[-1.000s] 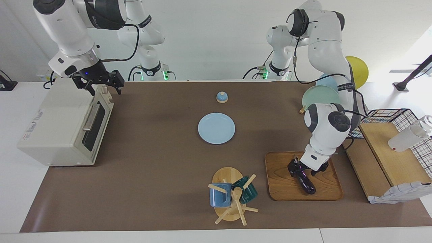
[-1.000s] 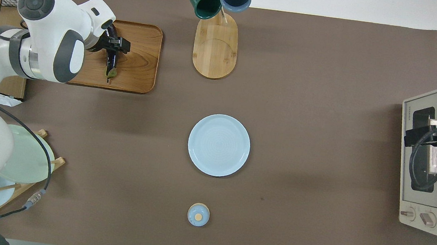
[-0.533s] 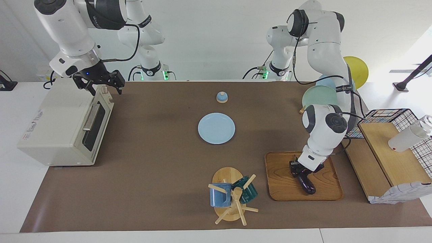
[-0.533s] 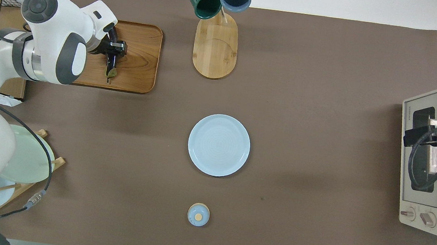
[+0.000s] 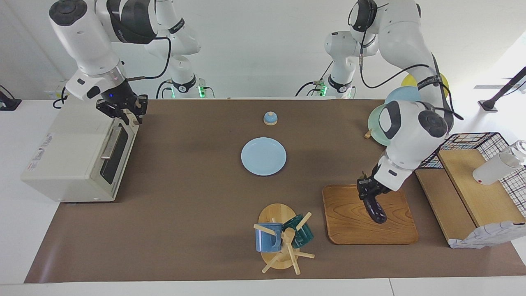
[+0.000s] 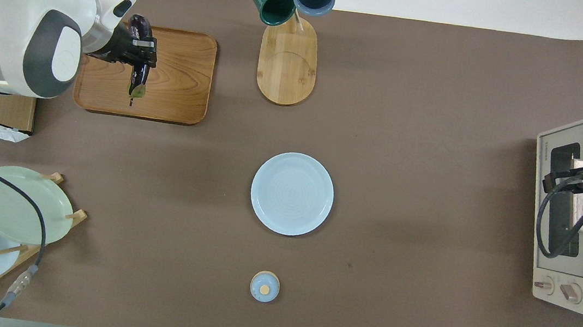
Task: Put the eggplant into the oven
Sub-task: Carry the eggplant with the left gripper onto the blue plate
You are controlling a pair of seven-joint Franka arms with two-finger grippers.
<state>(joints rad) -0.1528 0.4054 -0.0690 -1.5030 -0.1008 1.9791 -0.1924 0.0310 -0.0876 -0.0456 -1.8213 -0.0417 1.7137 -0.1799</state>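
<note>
The dark purple eggplant (image 5: 376,209) (image 6: 138,70) hangs tilted just above the wooden tray (image 5: 349,226) (image 6: 179,90), stem end toward the robots. My left gripper (image 5: 367,191) (image 6: 138,52) is shut on its middle. The cream-white oven (image 5: 70,152) (image 6: 575,132) stands at the right arm's end of the table with its glass door closed. My right gripper (image 5: 130,116) (image 6: 553,181) sits at the top edge of the oven door, by the middle of the bar handle (image 5: 111,143).
A light blue plate (image 5: 263,156) (image 6: 292,194) lies mid-table, with a small blue lidded pot (image 5: 270,118) nearer the robots. A mug tree (image 5: 283,236) (image 6: 287,59) stands beside the tray. A plate rack (image 5: 390,119) (image 6: 18,203) and a wooden shelf (image 5: 472,185) flank the left arm.
The left gripper closed on the eggplant and lifted it off the tray. The right gripper came down to the top of the oven door and drew narrower.
</note>
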